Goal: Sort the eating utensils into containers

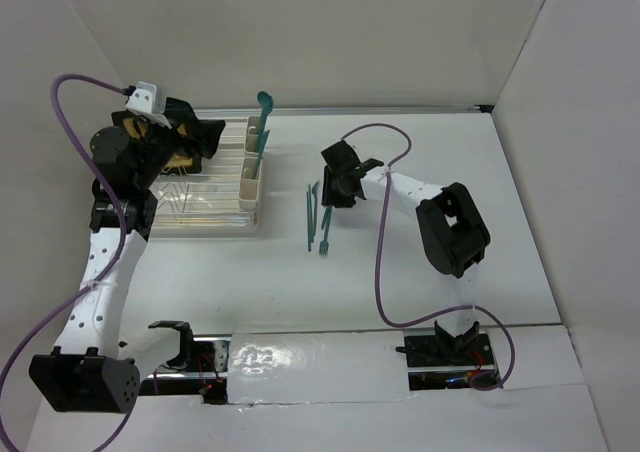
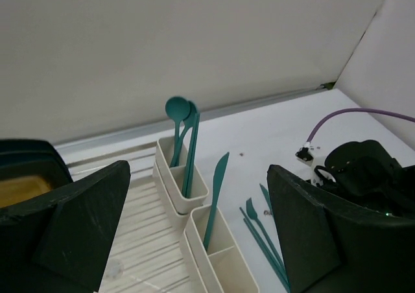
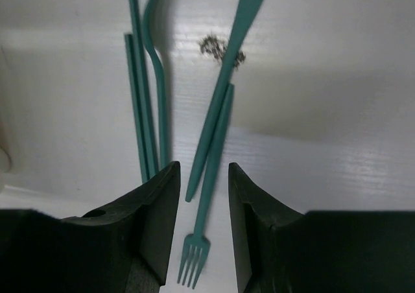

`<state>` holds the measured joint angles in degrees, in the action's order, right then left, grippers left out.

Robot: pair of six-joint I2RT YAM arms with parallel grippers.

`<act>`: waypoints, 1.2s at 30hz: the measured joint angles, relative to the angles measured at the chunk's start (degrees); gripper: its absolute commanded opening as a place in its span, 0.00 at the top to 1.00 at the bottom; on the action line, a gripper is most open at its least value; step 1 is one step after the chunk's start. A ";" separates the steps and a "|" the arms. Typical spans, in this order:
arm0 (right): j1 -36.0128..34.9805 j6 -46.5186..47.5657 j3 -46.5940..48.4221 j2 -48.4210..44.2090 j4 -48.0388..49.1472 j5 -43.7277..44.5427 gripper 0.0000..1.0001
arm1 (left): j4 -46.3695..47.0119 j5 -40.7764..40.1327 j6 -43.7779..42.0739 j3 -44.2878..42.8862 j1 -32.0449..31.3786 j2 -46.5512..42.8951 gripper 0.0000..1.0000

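Cream containers [image 2: 224, 267], two spoons [image 2: 176, 106] in far compartment, knife [image 2: 217, 189] in next, left gripper [image 2: 198, 173] spread wide just left of them, right gripper [image 3: 203, 176] narrowly parted astride fork [image 3: 209, 196] among loose utensils [image 1: 318, 212] on white table [image 1: 480, 172], white walls [image 1: 350, 32]

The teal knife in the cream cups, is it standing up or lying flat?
Standing up, leaning slightly. The knife has its handle down inside a cup compartment, and its blade tip points up above the rim.
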<state>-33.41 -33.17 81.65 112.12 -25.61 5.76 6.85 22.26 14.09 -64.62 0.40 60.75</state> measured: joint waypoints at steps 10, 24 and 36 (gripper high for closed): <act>-4.00 -0.20 -6.32 -0.46 -1.86 -0.46 0.58 | -3.39 -1.51 -0.44 2.93 0.00 -2.51 0.00; -5.95 -0.28 -7.63 -0.87 -3.52 2.54 0.87 | -6.95 -1.86 -1.68 3.13 0.00 -4.35 0.00; -1.77 -4.22 -16.90 -9.73 -2.32 -7.23 1.00 | -17.14 6.51 -0.81 3.13 -4.39 -5.81 0.02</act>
<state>-35.18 -37.39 64.75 102.39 -27.92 -1.48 -10.28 28.77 13.28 -61.49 -3.99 54.94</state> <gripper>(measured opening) 0.029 0.979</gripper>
